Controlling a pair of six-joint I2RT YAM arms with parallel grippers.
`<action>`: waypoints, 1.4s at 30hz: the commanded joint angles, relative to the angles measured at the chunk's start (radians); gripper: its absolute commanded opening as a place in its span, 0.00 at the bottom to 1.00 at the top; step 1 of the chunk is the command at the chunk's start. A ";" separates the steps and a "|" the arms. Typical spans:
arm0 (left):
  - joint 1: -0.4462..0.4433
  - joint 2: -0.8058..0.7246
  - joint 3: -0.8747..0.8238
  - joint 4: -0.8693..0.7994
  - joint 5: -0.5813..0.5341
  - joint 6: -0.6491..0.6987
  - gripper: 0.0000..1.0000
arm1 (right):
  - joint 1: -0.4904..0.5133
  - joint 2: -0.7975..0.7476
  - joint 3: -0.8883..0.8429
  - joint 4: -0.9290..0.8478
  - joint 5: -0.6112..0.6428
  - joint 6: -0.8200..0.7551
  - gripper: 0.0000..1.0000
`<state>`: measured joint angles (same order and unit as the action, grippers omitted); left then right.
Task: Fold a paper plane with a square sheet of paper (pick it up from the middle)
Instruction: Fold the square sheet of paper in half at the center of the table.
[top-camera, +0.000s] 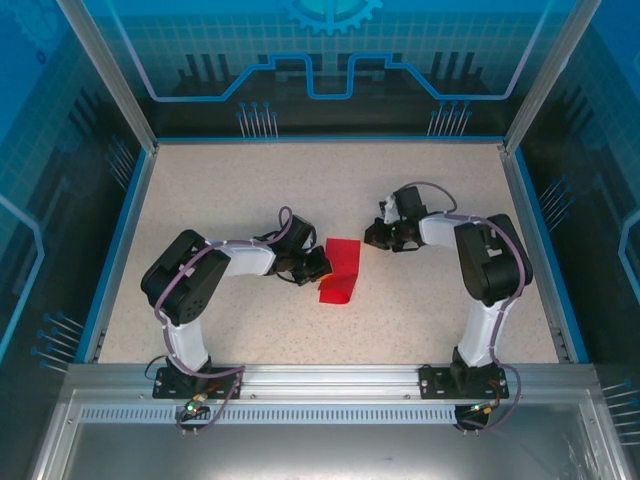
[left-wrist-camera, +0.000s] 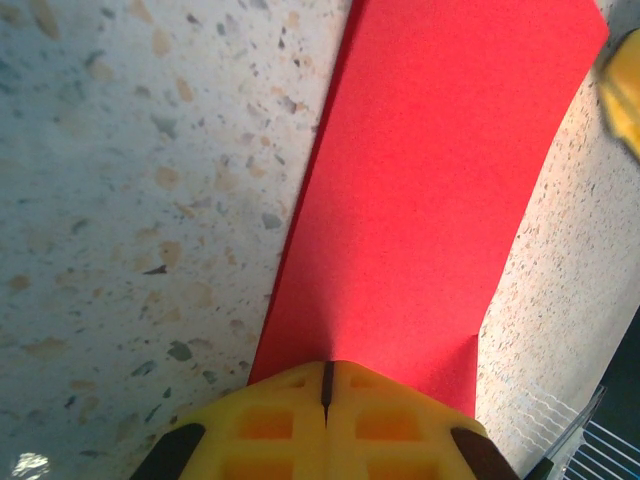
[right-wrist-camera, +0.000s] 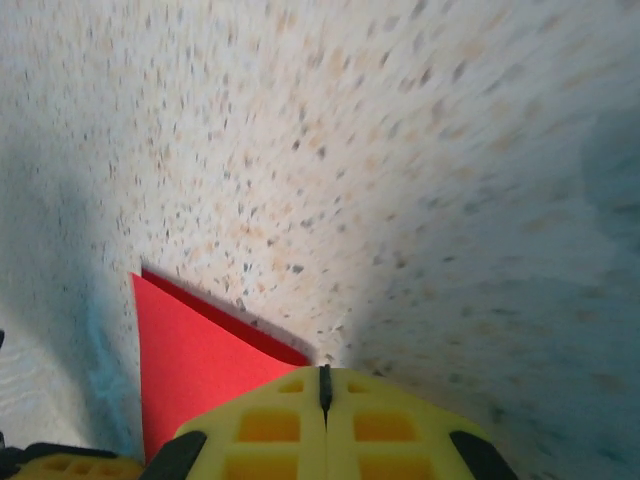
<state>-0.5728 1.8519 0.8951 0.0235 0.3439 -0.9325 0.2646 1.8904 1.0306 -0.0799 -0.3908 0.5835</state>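
Speckled table (top-camera: 200, 200) holds the folded paper (top-camera: 340, 272); left hand (left-wrist-camera: 326, 372), pressed together, leans on its edge, probably flattening the crease; right hand (right-wrist-camera: 323, 376), also closed, beside

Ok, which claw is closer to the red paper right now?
Left. The left claw, shut, overlaps the left edge of the red paper, apparently pressing on it. The right claw, also shut, sits just off its far right corner.

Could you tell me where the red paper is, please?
In the top view, the red paper lies near the middle of the table, between the left gripper at its left edge and the right gripper near its right corner.
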 joint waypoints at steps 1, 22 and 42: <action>-0.008 0.089 -0.074 -0.318 -0.134 0.024 0.00 | 0.020 -0.090 0.001 -0.020 0.044 0.001 0.00; -0.007 0.091 -0.089 -0.304 -0.137 0.014 0.00 | 0.007 0.098 0.076 -0.055 0.114 0.061 0.00; -0.010 0.096 -0.068 -0.309 -0.145 0.020 0.00 | 0.229 -0.264 -0.198 -0.128 -0.078 0.147 0.00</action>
<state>-0.5758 1.8515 0.9005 0.0147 0.3344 -0.9325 0.4587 1.6424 0.8913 -0.2016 -0.4175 0.6785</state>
